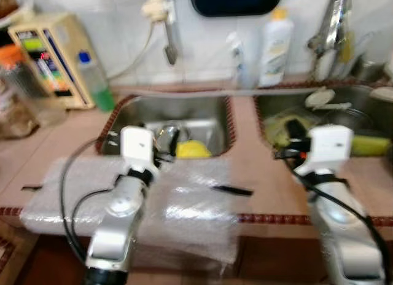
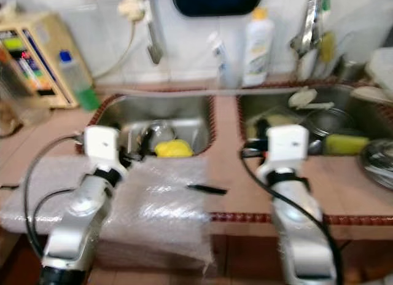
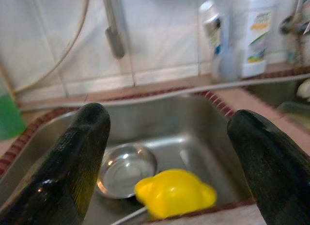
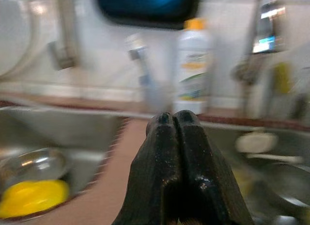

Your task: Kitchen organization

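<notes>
Over the left sink: left hand hangs with its fingers spread wide, nothing between them, aimed level toward the wall.
In that basin: a yellow thing, sponge or lemon-shaped toy, can't say which, lying just beside a small steel bowl, maybe touching it.
Right hand: fingers pressed together, holding nothing, poised at the left side of the right sink.
Right sink: pretty cluttered, a steel pot, some light-coloured dishes and something yellow-green, all too blurry to sort out.
On the table in front: a sheet of bubble wrap draped over the edge, with a thin dark stick-like thing lying on it.
Step, my guess: still lining up, nothing picked yet. The yellow thing looks like the target, since the spread hand is close to it.
Next move, I'd say: drop that hand into the basin, straddle the yellow thing without knocking the bowl, then close.
Writing: white bottle with a yellow cap by the wall has a label, but it's smeared, unreadable. Same for the beige box with coloured panels on the far left. No brand legible anywhere.
</notes>
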Robot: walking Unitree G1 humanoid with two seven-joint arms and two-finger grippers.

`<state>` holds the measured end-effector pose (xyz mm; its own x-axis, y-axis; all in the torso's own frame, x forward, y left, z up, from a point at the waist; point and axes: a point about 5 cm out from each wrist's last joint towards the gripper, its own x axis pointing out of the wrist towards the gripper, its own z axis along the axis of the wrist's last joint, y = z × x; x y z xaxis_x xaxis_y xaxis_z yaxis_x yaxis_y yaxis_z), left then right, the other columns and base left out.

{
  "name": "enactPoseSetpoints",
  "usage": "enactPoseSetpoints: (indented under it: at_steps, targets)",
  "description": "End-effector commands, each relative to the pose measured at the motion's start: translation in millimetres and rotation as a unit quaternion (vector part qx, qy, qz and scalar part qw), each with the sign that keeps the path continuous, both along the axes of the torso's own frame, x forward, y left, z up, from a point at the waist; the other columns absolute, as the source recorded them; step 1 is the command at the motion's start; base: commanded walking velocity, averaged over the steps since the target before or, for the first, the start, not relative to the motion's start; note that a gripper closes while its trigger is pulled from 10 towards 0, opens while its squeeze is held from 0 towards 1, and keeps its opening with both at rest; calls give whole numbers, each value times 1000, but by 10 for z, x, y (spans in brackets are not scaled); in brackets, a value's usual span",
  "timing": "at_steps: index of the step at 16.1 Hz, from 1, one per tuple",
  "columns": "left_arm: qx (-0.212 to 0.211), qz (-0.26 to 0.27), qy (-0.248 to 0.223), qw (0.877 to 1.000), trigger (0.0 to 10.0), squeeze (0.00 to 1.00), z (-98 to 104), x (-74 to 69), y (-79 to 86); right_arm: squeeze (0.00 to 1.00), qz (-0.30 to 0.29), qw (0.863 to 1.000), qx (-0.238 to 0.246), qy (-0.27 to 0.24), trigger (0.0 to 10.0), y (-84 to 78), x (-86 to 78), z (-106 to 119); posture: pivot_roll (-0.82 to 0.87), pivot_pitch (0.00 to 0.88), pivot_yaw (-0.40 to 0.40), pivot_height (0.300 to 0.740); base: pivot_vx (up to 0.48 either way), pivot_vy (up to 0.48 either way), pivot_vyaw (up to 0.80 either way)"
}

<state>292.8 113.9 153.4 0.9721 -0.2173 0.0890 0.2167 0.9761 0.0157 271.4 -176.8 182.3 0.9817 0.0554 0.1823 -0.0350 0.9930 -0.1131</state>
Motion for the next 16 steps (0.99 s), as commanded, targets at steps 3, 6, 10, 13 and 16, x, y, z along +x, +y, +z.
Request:
enactPoseSetpoints:
  at_steps: [3,6,10,13,16]
  targets:
    - [11,28,3,1000,10000,0,15,24,142,0,21,1000,10,-1,10000,125,17,3,20,0,126,740,0,0,0]
    - [17,29,1,999,10000,0,34,16,128,0,22,1000,13,0,10000,143,22,-9,28,0,131,740,0,0,0]
    - [18,25,2,1000,10000,0,44,21,131,0,23,1000,17,-2,10000,162,24,-9,28,0,132,740,-67,0,0]
    - [17,23,2,1000,10000,0,58,35,107,0,21,1000,16,-3,10000,147,30,6,24,0,135,740,-286,0,0]
    - [17,21,3,1000,10000,0,57,37,109,0,18,1000,16,-3,10000,140,23,5,22,0,137,740,-345,0,0]
